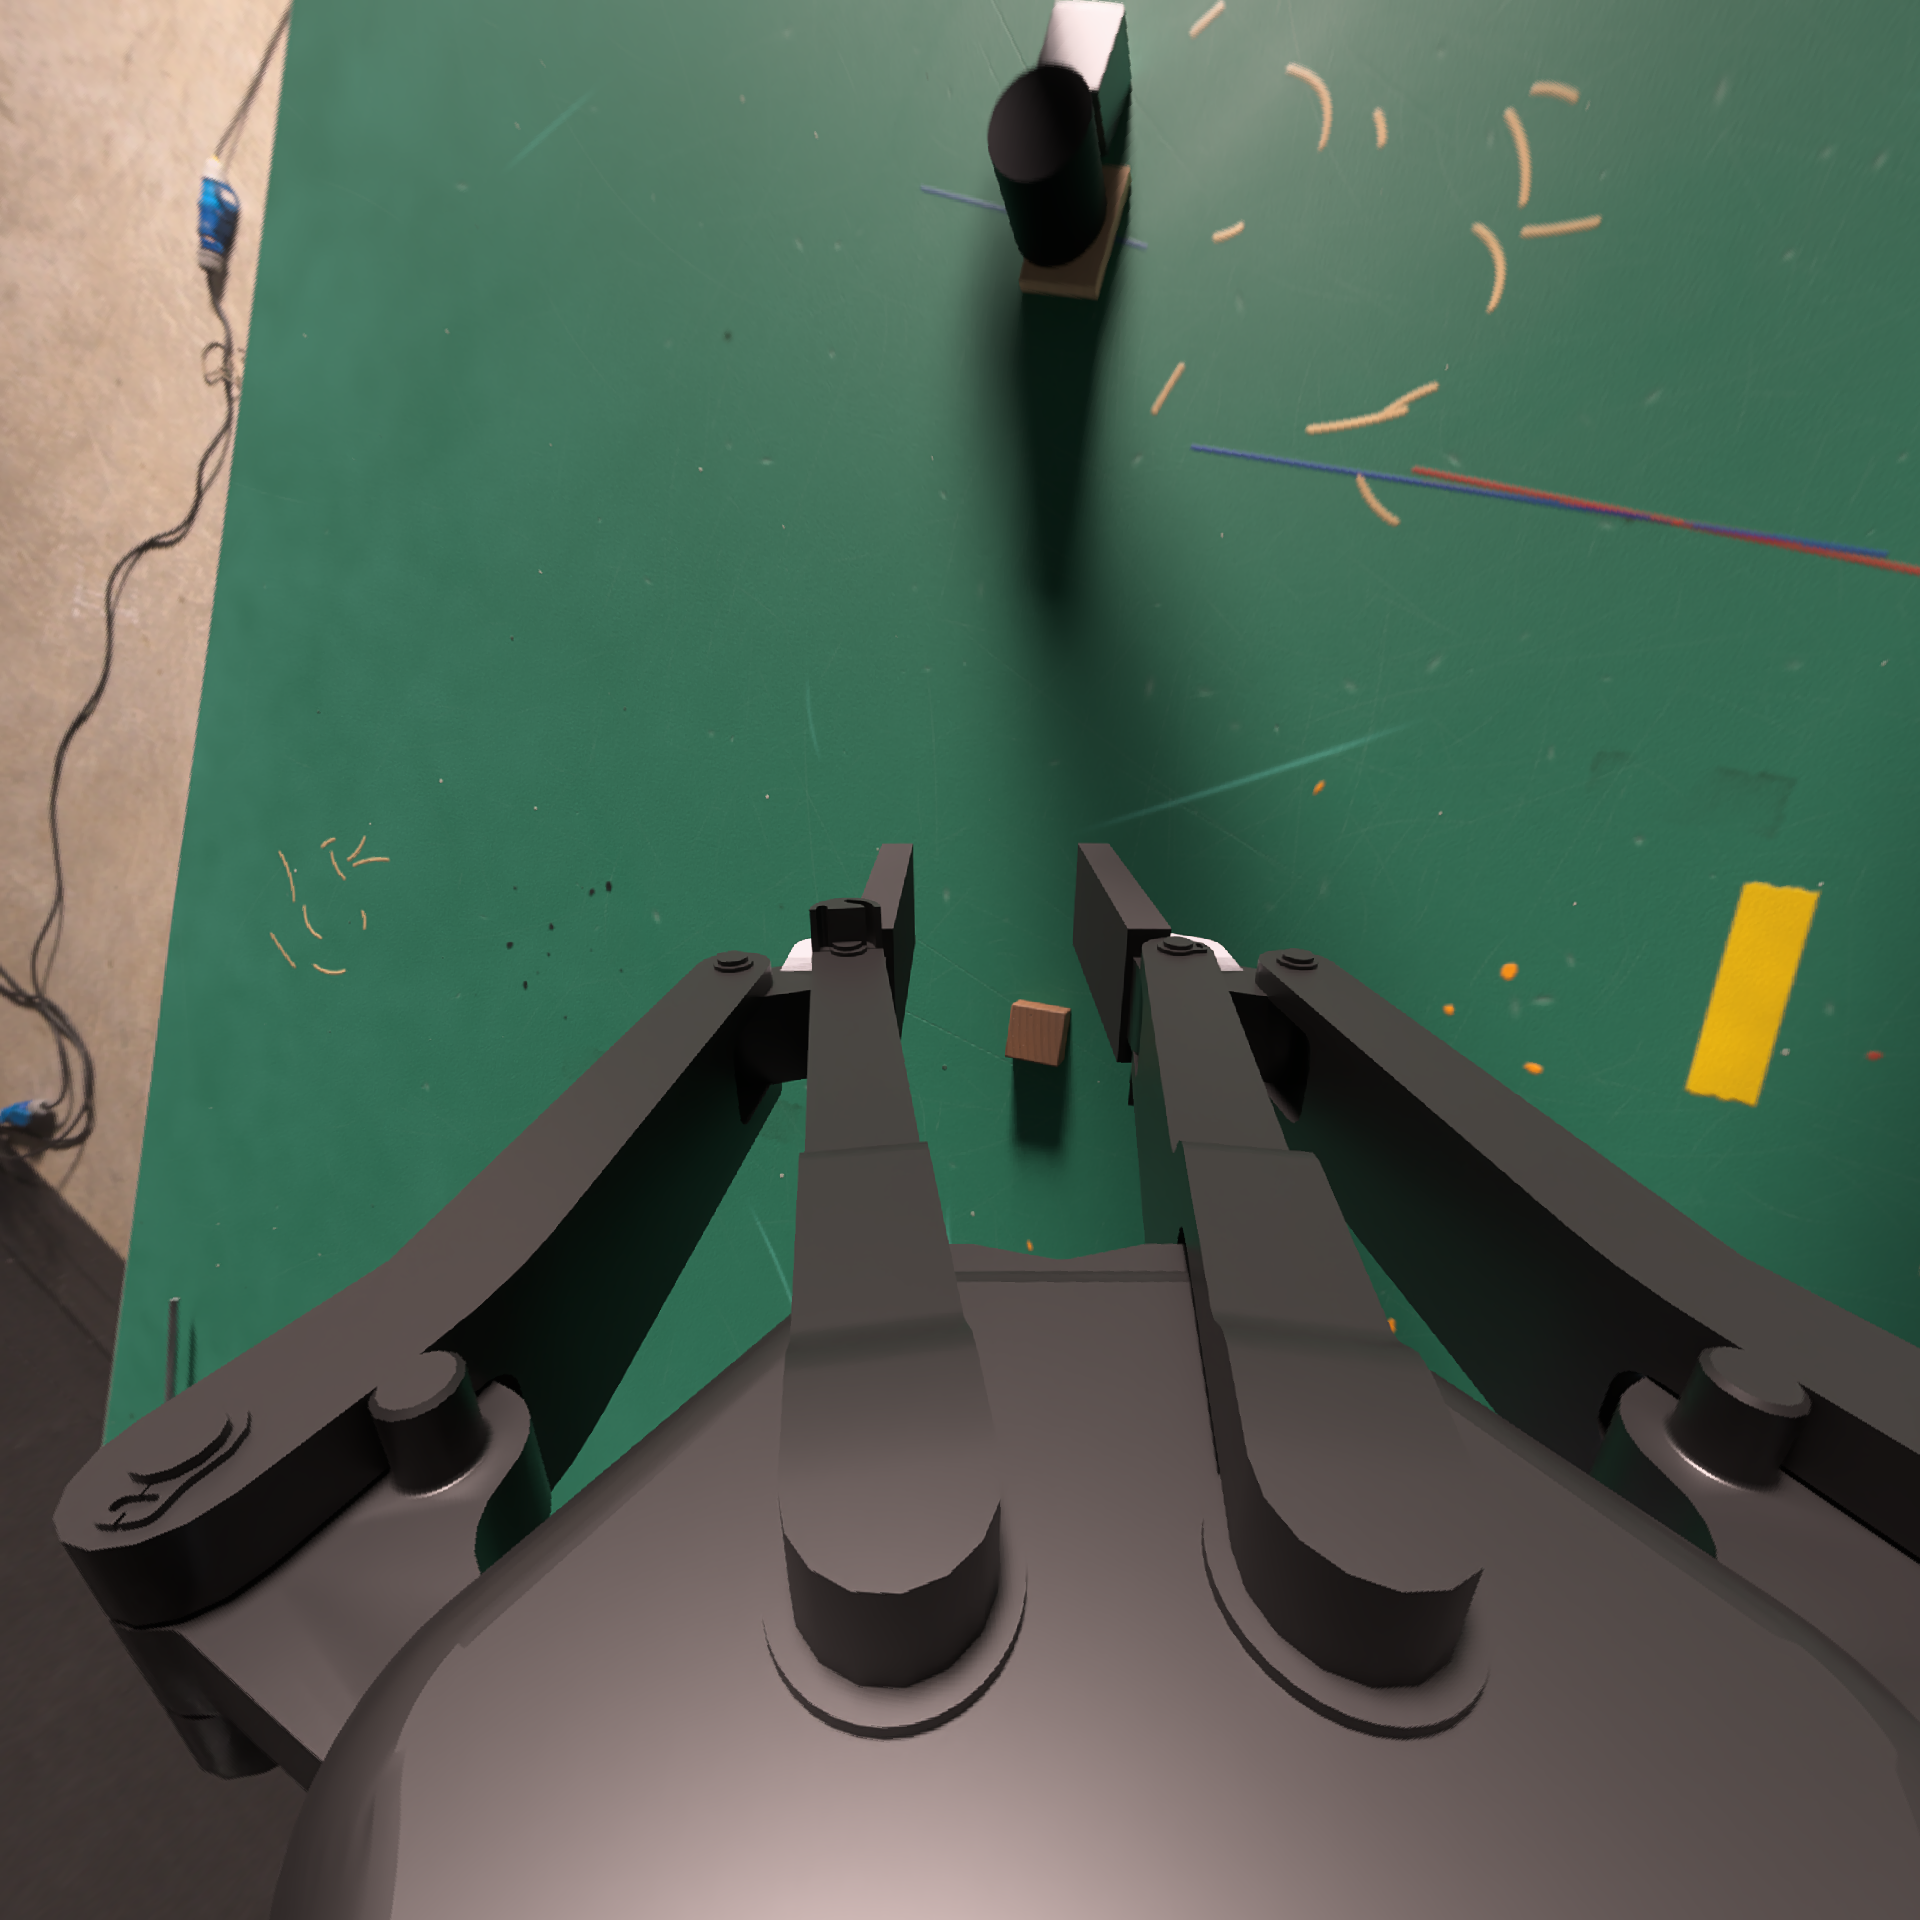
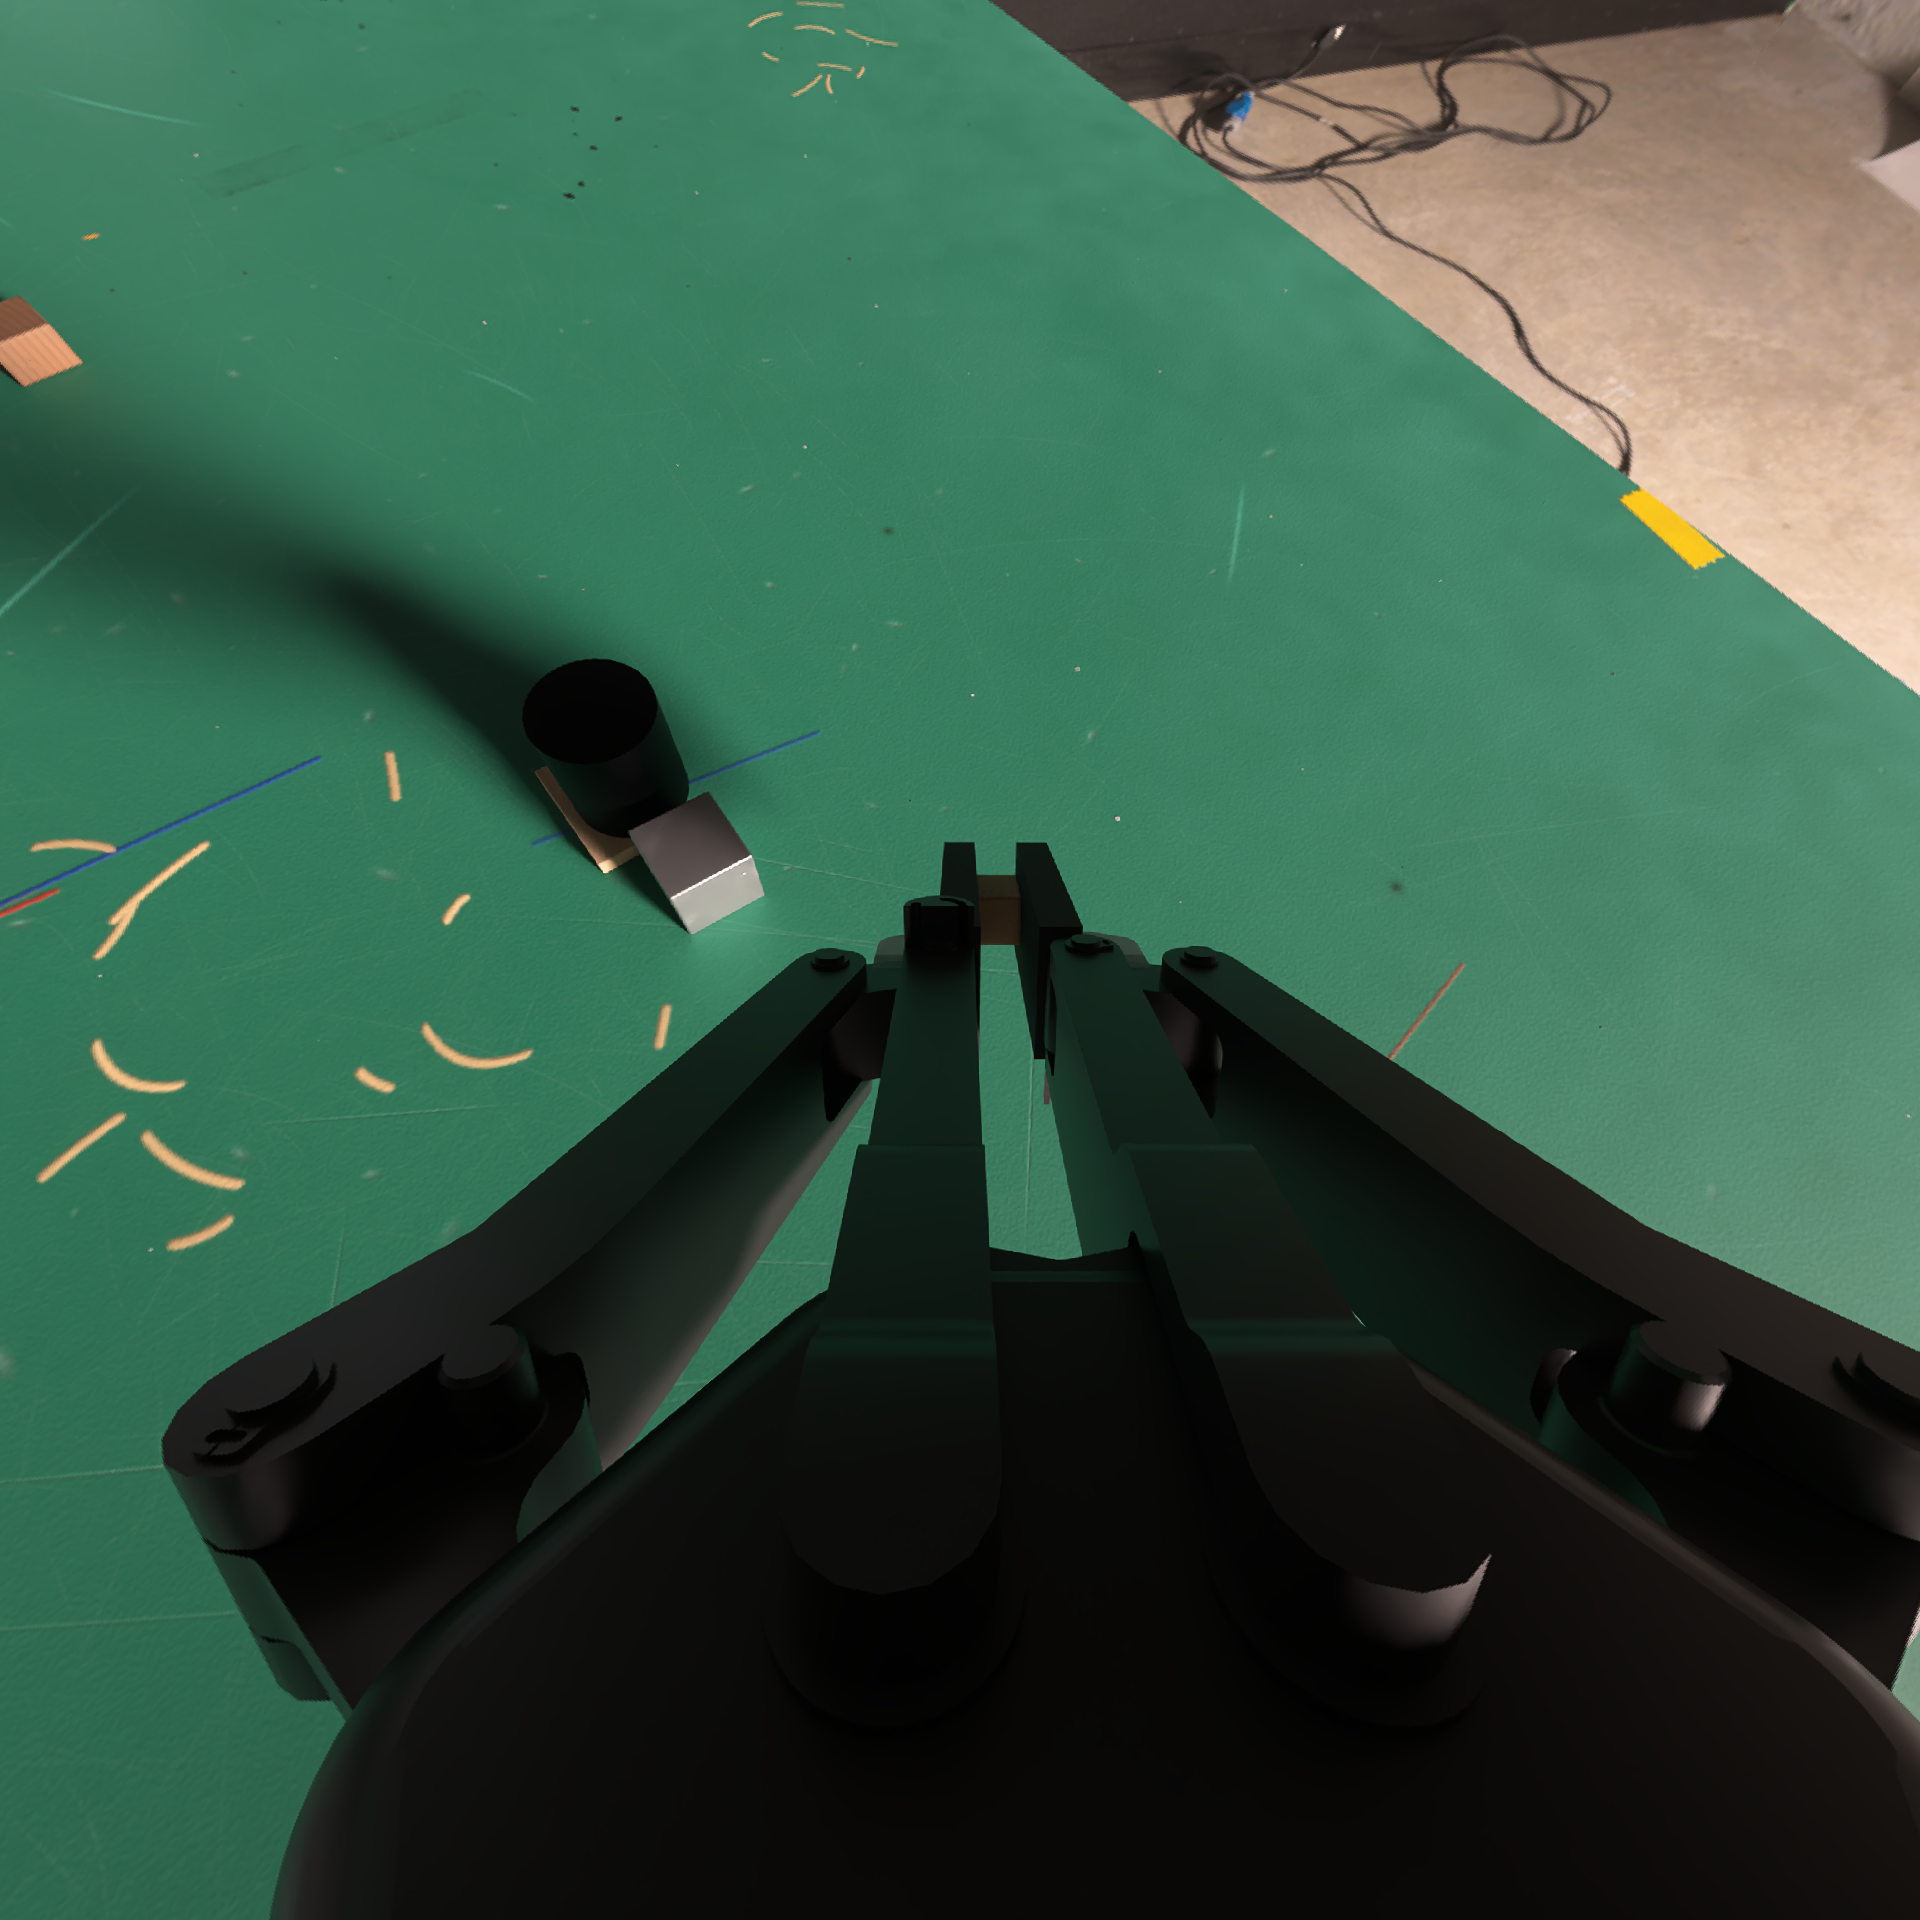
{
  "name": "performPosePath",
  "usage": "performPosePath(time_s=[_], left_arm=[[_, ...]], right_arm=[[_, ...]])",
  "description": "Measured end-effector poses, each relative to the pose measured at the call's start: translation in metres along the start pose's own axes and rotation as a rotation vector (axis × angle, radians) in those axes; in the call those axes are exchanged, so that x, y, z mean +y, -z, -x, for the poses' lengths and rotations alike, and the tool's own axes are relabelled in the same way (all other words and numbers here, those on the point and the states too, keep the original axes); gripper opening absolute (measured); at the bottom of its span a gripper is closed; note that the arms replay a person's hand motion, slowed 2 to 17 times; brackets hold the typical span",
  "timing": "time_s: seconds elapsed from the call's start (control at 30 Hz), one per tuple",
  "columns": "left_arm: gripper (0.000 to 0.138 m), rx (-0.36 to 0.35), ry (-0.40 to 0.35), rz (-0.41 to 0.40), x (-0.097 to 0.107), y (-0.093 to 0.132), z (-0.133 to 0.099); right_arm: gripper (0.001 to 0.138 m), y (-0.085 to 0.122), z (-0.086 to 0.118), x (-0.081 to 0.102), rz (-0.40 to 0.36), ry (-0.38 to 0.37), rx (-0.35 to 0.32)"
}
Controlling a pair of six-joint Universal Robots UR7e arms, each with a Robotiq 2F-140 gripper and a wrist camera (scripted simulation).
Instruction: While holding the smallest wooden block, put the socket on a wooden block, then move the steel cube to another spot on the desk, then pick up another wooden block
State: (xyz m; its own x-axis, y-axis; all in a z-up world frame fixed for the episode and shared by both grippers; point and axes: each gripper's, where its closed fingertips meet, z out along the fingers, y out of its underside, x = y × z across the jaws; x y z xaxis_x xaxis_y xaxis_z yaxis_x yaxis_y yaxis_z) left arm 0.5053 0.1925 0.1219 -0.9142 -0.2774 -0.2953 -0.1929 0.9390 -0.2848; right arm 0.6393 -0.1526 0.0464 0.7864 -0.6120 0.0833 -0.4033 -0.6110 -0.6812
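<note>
My right gripper (image 2: 997, 883) is shut on a small wooden block (image 2: 997, 907), held above the green desk (image 2: 1039, 468). The black socket (image 2: 603, 743) stands on a flat wooden block (image 2: 592, 836), with the steel cube (image 2: 698, 862) touching that block's near side. In the left wrist view the socket (image 1: 1044, 166) stands on the flat block (image 1: 1070, 275), with the steel cube (image 1: 1086, 47) behind it. My left gripper (image 1: 995, 883) is open above the desk, over a wooden block (image 1: 1037, 1033) that lies on the desk between the fingers. That block also shows in the right wrist view (image 2: 31, 343).
Yellow tape (image 1: 1751, 992) sticks to the desk right of my left gripper. Another yellow tape piece (image 2: 1671, 530) marks the desk edge. Cables (image 2: 1455, 187) lie on the floor beyond the desk. Chalk-like marks (image 1: 1507, 208) and thin coloured lines (image 1: 1558, 504) cross the desk surface.
</note>
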Motion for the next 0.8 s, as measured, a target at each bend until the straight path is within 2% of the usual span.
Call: performPosePath(time_s=[0.2, 0.37, 0.6, 0.8], left_arm=[[0.042, -0.019, 0.043, -0.073, -0.002, 0.011, 0.007], [0.041, -0.054, 0.088, -0.083, 0.009, 0.019, 0.015], [0.041, -0.090, 0.141, -0.027, 0.038, 0.021, 0.024], [0.042, -0.070, 0.141, 0.057, 0.064, 0.011, 0.018]], right_arm=[[0.011, 0.000, 0.000, 0.000, 0.000, -0.002, -0.001], [0.011, 0.000, 0.000, 0.000, 0.000, -0.002, -0.001], [0.011, 0.000, 0.000, 0.000, 0.000, -0.002, -0.001], [0.011, 0.000, 0.000, 0.000, 0.000, -0.002, -0.003]])
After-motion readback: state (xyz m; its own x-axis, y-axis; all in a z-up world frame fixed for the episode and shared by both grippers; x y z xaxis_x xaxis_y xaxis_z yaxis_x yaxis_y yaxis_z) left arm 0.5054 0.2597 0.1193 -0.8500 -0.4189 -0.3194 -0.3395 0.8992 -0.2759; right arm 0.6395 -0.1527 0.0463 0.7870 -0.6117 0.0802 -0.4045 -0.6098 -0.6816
